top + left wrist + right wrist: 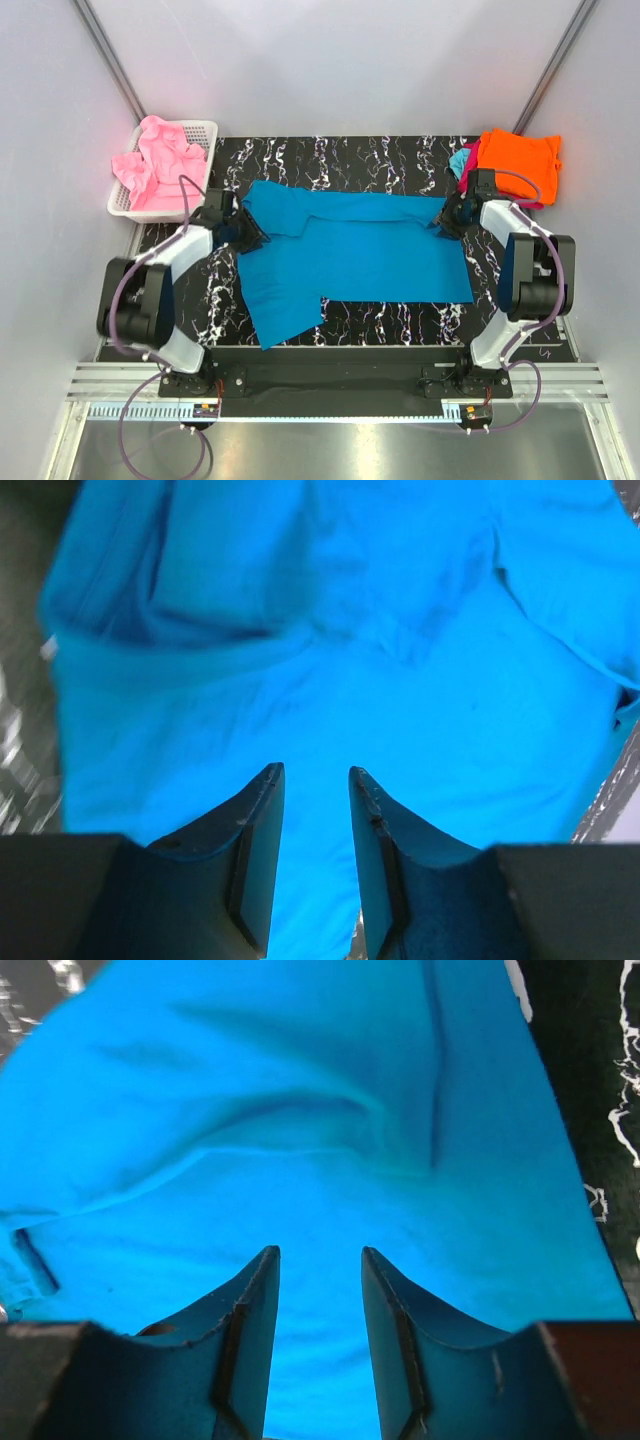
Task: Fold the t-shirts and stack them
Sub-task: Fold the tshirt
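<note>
The teal-blue t-shirt (350,255) lies spread across the black marbled table, its far part folded over, one flap hanging toward the near edge at the left. My left gripper (248,236) is low at the shirt's left edge. In the left wrist view its jaws (315,773) stand apart over the blue cloth (330,630), nothing between them. My right gripper (445,222) is at the shirt's right edge. In the right wrist view it (320,1252) is open over the cloth (300,1080).
A white mesh basket (205,130) with pink shirts (155,160) stands at the far left. An orange shirt (518,158) lies folded at the far right on magenta (470,168) and light cyan (458,160) ones. Grey walls enclose the table (400,320).
</note>
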`<act>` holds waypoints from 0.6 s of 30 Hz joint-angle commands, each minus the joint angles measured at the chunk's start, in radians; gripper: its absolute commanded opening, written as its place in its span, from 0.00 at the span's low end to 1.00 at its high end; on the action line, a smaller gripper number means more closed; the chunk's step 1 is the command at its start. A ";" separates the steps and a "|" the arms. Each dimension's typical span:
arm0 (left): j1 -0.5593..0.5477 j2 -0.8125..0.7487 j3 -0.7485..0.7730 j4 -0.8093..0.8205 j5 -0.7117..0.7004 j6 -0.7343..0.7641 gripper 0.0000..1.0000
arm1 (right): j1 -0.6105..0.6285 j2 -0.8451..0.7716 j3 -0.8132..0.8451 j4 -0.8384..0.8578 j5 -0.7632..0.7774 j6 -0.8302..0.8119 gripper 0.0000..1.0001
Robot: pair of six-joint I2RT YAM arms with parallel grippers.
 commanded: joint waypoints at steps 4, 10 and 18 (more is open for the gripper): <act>0.003 0.202 0.163 0.194 0.102 -0.003 0.36 | -0.007 0.047 -0.013 0.086 0.000 -0.023 0.47; 0.007 0.269 0.227 0.192 0.059 0.008 0.36 | -0.015 0.096 0.011 0.065 0.074 -0.050 0.49; 0.020 0.335 0.289 0.165 0.030 0.026 0.36 | -0.021 0.131 0.050 0.040 0.182 -0.079 0.49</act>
